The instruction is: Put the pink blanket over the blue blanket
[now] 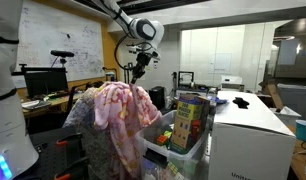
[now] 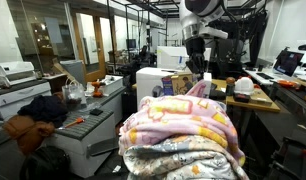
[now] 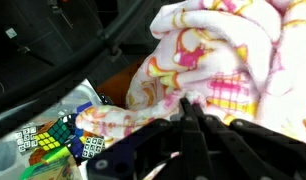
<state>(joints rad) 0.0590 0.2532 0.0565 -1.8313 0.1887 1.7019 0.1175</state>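
Note:
The pink blanket (image 1: 121,108) with yellow and darker pink swirls lies heaped over a tall stand, draped on the blue blanket (image 1: 96,150). In an exterior view the pink blanket (image 2: 183,125) covers the top and the grey-blue speckled blanket (image 2: 188,165) shows under its lower edge. My gripper (image 1: 139,72) hangs just above the heap's far top; it also shows in an exterior view (image 2: 197,70), where a small peak of pink cloth rises to it. In the wrist view the fingers (image 3: 187,105) are shut together with their tips in the pink blanket (image 3: 223,50).
A clear bin of toys and boxes (image 1: 185,125) stands beside the heap, next to a white cardboard box (image 1: 248,135). Rubik's cubes (image 3: 53,140) lie below in the wrist view. A desk with monitor (image 1: 43,82) is behind. A white table (image 2: 33,100) and a desk (image 2: 255,95) flank the heap.

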